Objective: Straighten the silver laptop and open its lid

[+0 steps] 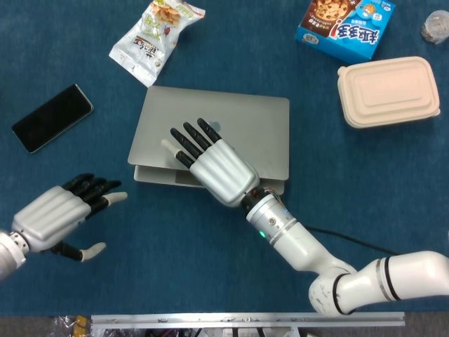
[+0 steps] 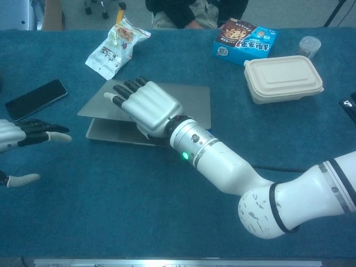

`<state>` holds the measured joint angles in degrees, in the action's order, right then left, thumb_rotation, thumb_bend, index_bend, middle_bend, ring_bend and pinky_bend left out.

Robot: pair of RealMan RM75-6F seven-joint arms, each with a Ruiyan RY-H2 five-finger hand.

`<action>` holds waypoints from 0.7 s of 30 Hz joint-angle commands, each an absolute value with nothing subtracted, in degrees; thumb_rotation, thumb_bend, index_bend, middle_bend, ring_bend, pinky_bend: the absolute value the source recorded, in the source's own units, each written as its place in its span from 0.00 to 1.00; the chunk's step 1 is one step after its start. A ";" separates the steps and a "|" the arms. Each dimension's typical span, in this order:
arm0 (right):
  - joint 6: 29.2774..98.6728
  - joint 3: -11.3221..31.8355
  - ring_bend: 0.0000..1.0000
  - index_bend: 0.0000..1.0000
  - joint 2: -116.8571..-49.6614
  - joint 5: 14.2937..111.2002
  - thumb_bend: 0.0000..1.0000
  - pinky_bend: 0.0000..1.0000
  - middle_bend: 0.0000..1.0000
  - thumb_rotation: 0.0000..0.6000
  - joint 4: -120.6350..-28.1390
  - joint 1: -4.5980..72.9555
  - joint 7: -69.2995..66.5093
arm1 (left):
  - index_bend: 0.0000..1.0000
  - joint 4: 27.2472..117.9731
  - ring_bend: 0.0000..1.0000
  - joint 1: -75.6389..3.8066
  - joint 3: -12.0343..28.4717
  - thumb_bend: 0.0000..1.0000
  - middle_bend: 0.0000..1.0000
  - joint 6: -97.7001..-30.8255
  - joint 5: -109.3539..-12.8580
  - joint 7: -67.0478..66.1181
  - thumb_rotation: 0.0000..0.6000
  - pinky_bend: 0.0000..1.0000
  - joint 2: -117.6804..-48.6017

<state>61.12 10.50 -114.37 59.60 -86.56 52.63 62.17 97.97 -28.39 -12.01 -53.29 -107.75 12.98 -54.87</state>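
Observation:
The silver laptop (image 1: 245,126) (image 2: 189,103) lies mid-table, slightly skewed, its lid raised a little off the base at the front edge. My right hand (image 1: 214,165) (image 2: 147,105) grips that front edge. Its dark fingers (image 1: 189,137) spread across the top of the lid, and its thumb is hidden below. My left hand (image 1: 52,217) (image 2: 16,136) hovers above the table to the left of the laptop. It is apart from the laptop, its fingers are spread and it holds nothing.
A black phone (image 1: 52,117) (image 2: 36,99) lies left of the laptop and a snack bag (image 1: 156,35) behind it. A blue biscuit box (image 1: 345,27), a beige lidded container (image 1: 388,91) and a small cup (image 1: 435,27) sit at the back right.

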 commanded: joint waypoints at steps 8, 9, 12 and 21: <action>61.83 10.87 0.00 0.00 -113.33 58.70 0.45 0.10 0.05 1.00 -87.25 53.10 62.52 | 0.01 96.04 0.00 -29.47 -12.68 0.34 0.00 -53.70 -107.37 13.75 0.53 0.00 -57.39; 62.00 10.97 0.00 0.00 -113.20 58.62 0.45 0.10 0.05 1.00 -87.39 53.17 62.62 | 0.01 95.68 0.00 -29.63 -12.72 0.34 0.00 -53.82 -107.32 14.12 0.53 0.00 -57.84; 62.41 11.26 0.00 0.00 -112.95 58.45 0.45 0.10 0.05 1.00 -87.79 53.39 62.76 | 0.01 94.68 0.00 -30.04 -12.81 0.34 0.00 -54.19 -107.18 15.44 0.53 0.00 -58.93; 63.24 11.83 0.00 0.00 -112.57 57.53 0.45 0.10 0.05 1.00 -88.62 54.21 63.63 | 0.01 92.95 0.00 -31.82 -12.66 0.34 0.00 -54.60 -107.09 17.33 0.53 0.00 -61.86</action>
